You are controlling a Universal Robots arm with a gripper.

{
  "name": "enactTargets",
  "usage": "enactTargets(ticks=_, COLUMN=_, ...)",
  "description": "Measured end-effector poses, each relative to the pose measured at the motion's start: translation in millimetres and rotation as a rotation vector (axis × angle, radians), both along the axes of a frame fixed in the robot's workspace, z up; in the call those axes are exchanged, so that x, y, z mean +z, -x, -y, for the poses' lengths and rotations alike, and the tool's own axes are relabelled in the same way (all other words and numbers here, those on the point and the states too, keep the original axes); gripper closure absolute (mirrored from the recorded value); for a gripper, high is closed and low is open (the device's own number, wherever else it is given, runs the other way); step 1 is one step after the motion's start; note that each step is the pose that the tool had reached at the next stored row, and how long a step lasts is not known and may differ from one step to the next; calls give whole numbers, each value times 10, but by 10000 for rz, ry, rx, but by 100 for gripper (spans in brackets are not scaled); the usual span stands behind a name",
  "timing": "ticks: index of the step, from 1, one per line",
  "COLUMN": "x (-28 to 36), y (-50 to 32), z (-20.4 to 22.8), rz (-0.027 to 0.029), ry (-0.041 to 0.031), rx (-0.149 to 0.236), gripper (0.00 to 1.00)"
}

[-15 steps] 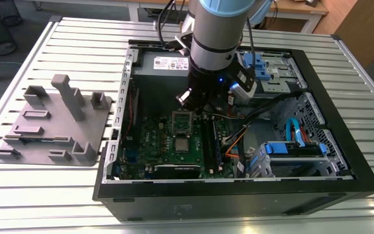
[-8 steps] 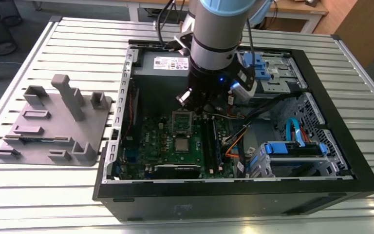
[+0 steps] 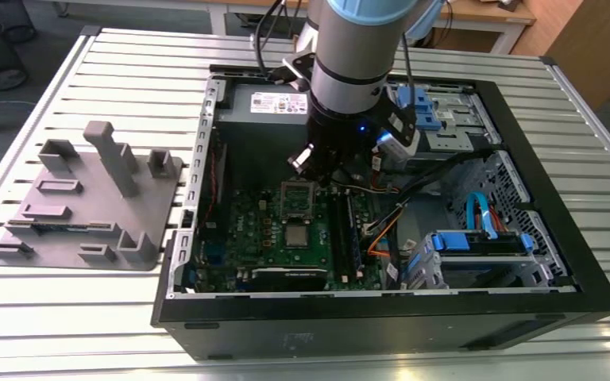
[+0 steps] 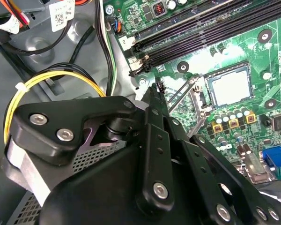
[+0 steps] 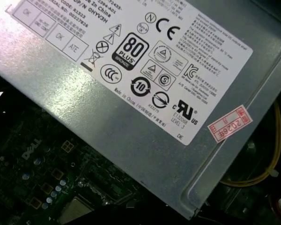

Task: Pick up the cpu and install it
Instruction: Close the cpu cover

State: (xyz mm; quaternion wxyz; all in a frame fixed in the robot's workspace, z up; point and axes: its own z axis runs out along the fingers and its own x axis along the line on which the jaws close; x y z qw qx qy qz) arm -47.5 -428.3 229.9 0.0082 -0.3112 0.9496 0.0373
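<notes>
The cpu (image 3: 298,235) is a small silvery square lying flat in its socket on the green motherboard (image 3: 252,238) inside the open computer case. In the second wrist view the cpu (image 4: 231,89) sits inside the socket rim, with the hinged metal frame (image 4: 193,101) raised beside it. The first wrist view catches the cpu (image 5: 77,211) past the power supply's edge. My gripper (image 3: 324,178) hangs above the board, just beyond the open frame (image 3: 299,193), apart from the chip. Its black linkage (image 4: 154,140) rises in the foreground of the second wrist view.
A grey plastic tray (image 3: 83,206) with upright posts stands on the slatted table at the exterior view's left. The silver power supply (image 5: 131,93) lies close beside my wrist. Cable bundles (image 4: 61,77), memory slots (image 4: 210,28) and blue drive brackets (image 3: 475,242) crowd the case.
</notes>
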Motion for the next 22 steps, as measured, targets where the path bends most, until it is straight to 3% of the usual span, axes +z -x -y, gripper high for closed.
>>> enactTargets(ticks=5, x=0, y=0, z=1, rz=0, ry=1, rx=51, gripper=89)
enactTargets(ticks=17, x=18, y=0, z=4, rz=1, ry=-3, rx=855, gripper=89)
enactTargets(ticks=22, x=19, y=0, z=4, rz=-1, ry=1, rx=918, gripper=89)
